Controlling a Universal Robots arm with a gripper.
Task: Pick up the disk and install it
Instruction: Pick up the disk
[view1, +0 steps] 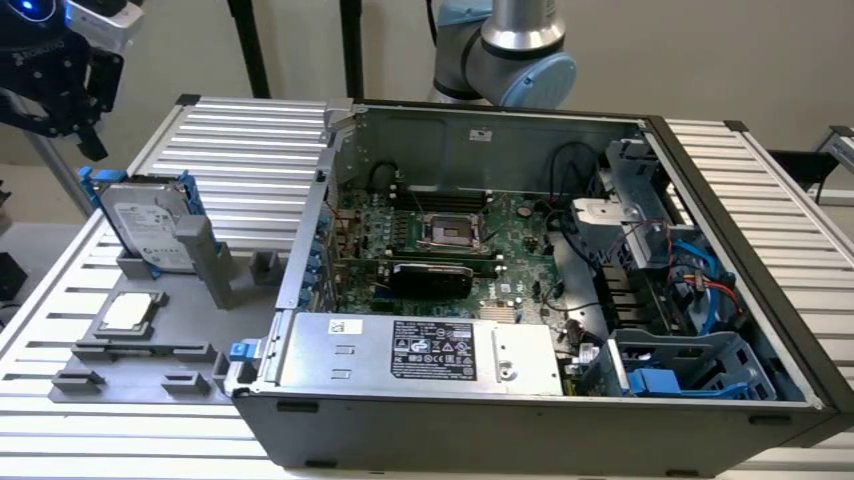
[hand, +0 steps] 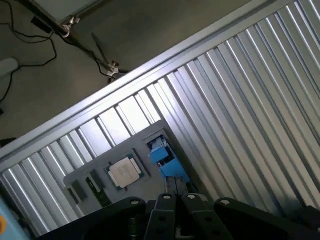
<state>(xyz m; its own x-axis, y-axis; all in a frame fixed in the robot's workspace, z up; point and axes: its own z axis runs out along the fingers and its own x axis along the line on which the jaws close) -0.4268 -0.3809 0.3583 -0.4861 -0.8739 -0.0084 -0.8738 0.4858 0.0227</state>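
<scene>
Your gripper (view1: 80, 138) hangs in the upper left of the exterior view, jaws closed together and gripping nothing. The disk (view1: 144, 228) stands on edge in its blue carrier, slotted into the grey fixture (view1: 200, 275) at the left of that frame, just below the gripper and clear of it. A processor chip (view1: 127, 312) lies flat on the fixture, lower left. The open computer case (view1: 441, 440) takes up the centre and right. In the wrist view, the disk's blue edge (hand: 162, 156) sits just beyond the fingertips (hand: 165, 207).
</scene>
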